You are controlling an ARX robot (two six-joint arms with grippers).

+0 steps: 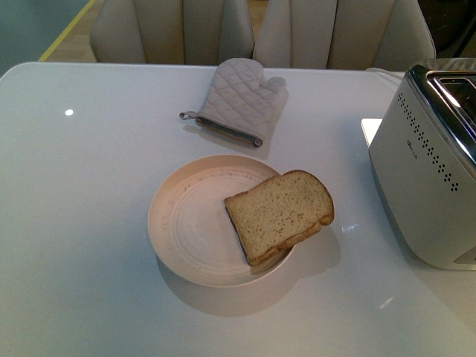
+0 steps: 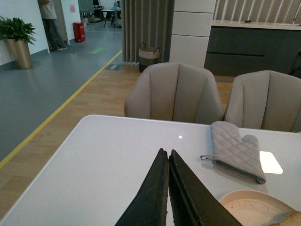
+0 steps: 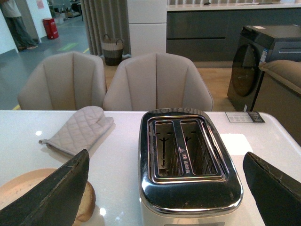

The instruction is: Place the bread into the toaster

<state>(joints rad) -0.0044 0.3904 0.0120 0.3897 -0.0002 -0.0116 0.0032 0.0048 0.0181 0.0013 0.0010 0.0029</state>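
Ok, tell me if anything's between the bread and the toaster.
Nothing visible. The bread leans on the right rim of the plate, only bare table between it and the toaster. Both slots look empty; the oven mitt lies behind the plate.

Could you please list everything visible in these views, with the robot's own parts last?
bread: one slice, tan with brown crust, leaning on the plate's right rim.
plate: one, cream, mid-table.
oven mitt: one, quilted grey, behind the plate.
toaster: one, white with chrome top, table's right side, slots empty.
table: one, white, bearing all the above.
chairs: two, beige, behind the table.
basket: one, woven, floor beyond the chairs.
left fingers: two, black, closed together above the table.
right fingers: two, black, spread wide, toaster ahead between them.
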